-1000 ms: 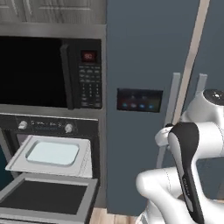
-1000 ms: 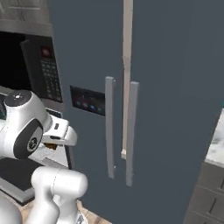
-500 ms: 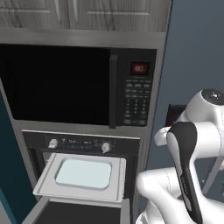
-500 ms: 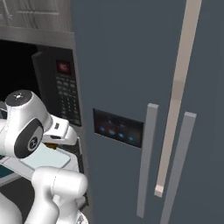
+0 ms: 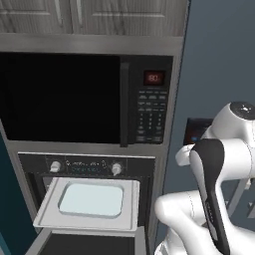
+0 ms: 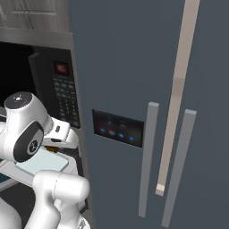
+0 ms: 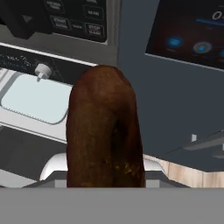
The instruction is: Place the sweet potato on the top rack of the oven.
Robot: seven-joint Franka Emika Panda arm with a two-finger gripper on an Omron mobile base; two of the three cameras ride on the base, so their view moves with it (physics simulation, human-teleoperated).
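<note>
The sweet potato (image 7: 105,131), brown and elongated, stands upright close in front of the hand camera and hides the fingertips. My gripper (image 6: 57,141) is shut on it, held out in front of the fridge's left edge, to the right of the oven. The black oven (image 5: 84,167) has two silver knobs on its control strip. Its top rack (image 5: 92,199), a light-grey tray with a pale recessed centre, is slid out and bare; the top rack (image 7: 30,98) lies left of and beyond the sweet potato. The oven door (image 5: 89,245) hangs open below.
A black microwave (image 5: 64,97) with a keypad and red display sits directly above the oven. The tall grey-blue fridge (image 6: 134,67) with a touch panel (image 6: 118,129) and two vertical handles (image 6: 147,156) stands to the right. Wooden cabinets (image 5: 89,17) run along the top.
The whole picture has shifted: the base has driven left, so the oven and microwave now sit nearer the middle. The arm keeps its pose with the sweet potato held.
</note>
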